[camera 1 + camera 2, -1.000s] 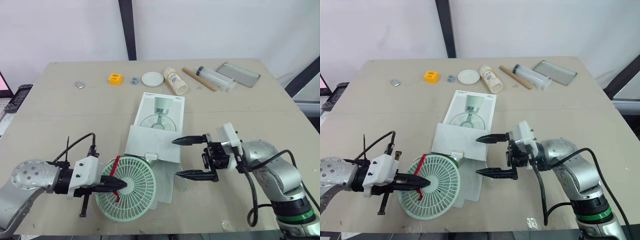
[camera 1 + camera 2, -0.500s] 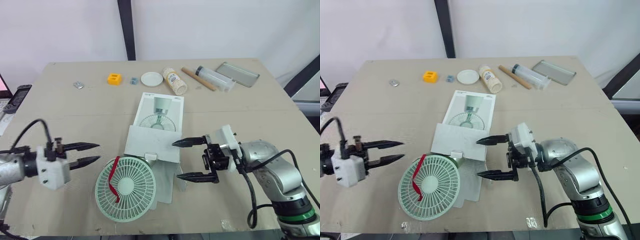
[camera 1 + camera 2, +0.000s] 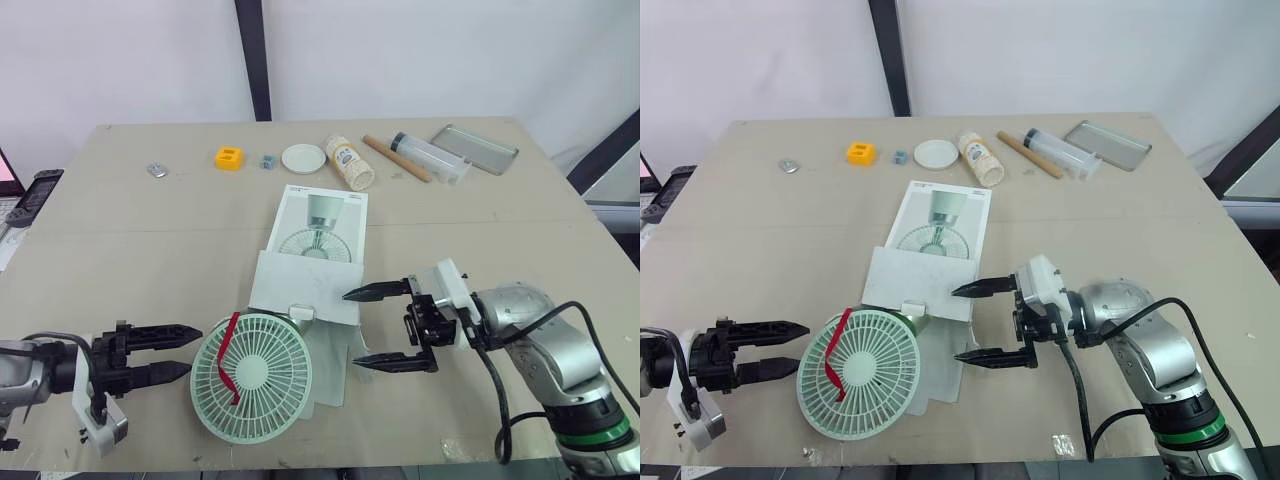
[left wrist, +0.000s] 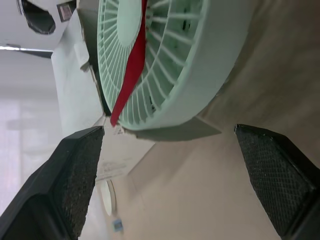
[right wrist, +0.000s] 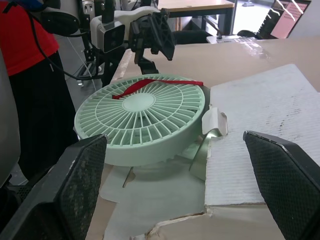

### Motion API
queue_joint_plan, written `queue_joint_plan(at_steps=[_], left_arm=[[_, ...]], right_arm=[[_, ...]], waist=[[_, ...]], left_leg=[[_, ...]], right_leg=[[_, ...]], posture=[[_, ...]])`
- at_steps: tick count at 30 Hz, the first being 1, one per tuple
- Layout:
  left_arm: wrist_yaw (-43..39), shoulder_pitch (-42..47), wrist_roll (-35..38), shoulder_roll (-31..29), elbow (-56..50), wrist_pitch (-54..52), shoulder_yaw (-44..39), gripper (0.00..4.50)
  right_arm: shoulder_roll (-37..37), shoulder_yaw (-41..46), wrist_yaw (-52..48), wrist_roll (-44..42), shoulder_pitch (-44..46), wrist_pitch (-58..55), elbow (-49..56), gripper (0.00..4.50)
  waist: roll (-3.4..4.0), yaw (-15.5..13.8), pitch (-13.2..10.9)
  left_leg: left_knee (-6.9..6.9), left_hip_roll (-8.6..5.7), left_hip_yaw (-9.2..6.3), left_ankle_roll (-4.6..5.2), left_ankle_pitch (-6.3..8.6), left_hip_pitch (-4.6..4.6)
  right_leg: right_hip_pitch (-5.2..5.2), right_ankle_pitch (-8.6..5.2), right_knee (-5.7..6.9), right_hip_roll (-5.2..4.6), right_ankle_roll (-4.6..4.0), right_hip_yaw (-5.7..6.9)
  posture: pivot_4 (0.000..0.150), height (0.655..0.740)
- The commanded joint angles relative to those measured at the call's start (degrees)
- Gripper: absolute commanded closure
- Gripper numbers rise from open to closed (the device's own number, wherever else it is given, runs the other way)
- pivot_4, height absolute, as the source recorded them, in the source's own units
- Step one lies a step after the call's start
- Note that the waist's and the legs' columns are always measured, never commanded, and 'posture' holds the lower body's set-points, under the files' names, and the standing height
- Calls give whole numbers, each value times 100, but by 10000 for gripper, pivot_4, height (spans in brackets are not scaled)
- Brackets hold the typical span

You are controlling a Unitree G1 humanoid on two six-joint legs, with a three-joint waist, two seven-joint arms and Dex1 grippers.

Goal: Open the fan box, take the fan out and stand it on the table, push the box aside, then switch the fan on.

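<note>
On the table point(image 3: 150, 230) we see the fan box point(image 3: 318, 235) open, the green fan point(image 3: 252, 378) flat at its mouth, and left gripper point(image 3: 194, 348) and right gripper point(image 3: 350, 329) spread wide, empty, flanking it; gripping the thin grille or red ribbon point(image 3: 228, 350) risks slipping and toppling the fan.

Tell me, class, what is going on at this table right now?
A two-armed robot is unpacking a fan. The mint-green fan is out of its white box but lies flat, face up, partly on the box's opened flap, not yet stood up. The left gripper hangs open just beside the fan's rim; the right gripper hangs open by the box's near edge. Neither holds anything.
</note>
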State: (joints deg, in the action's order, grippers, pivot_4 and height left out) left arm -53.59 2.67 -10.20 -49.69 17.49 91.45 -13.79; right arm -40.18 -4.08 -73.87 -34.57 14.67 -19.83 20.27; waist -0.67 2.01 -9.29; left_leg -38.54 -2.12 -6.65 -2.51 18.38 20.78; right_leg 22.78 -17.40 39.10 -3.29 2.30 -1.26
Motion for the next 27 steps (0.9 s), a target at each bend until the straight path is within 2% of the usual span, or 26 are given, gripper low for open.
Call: queue_joint_plan(at_steps=[1, 5, 10, 27], left_arm=[[437, 111, -531, 230, -17, 105, -95, 457], [848, 131, -1115, 516, -237, 105, -22, 457], [1424, 17, -1687, 552, -215, 105, -127, 457], [4043, 67, -4241, 1129, -754, 105, -260, 457]], right_arm=[[-59, 106, -24, -68, 33, 60, 168, 0], [-90, 115, -23, -68, 29, 54, 188, 0], [-161, 136, -27, -66, 33, 45, 185, 0], [-227, 135, 47, -14, 231, -2, 59, 0]], waist=[[-1, 0, 1], [-9, 3, 6], [-14, 4, 9], [-32, -15, 21]], left_leg=[[0, -1, 0, 0, 0, 0], [-1, -1, -1, 0, 0, 0], [-1, -1, 0, -1, 0, -2], [-1, -3, 1, -1, -1, -2]], right_leg=[[-1, 0, 0, 0, 0, 1], [0, 0, 4, 1, 0, 4], [0, 0, 5, -1, 0, 5], [-1, 1, 6, -4, 1, 5]], posture=[[1500, 7400], [1500, 7400], [1500, 7400], [1500, 7400]])
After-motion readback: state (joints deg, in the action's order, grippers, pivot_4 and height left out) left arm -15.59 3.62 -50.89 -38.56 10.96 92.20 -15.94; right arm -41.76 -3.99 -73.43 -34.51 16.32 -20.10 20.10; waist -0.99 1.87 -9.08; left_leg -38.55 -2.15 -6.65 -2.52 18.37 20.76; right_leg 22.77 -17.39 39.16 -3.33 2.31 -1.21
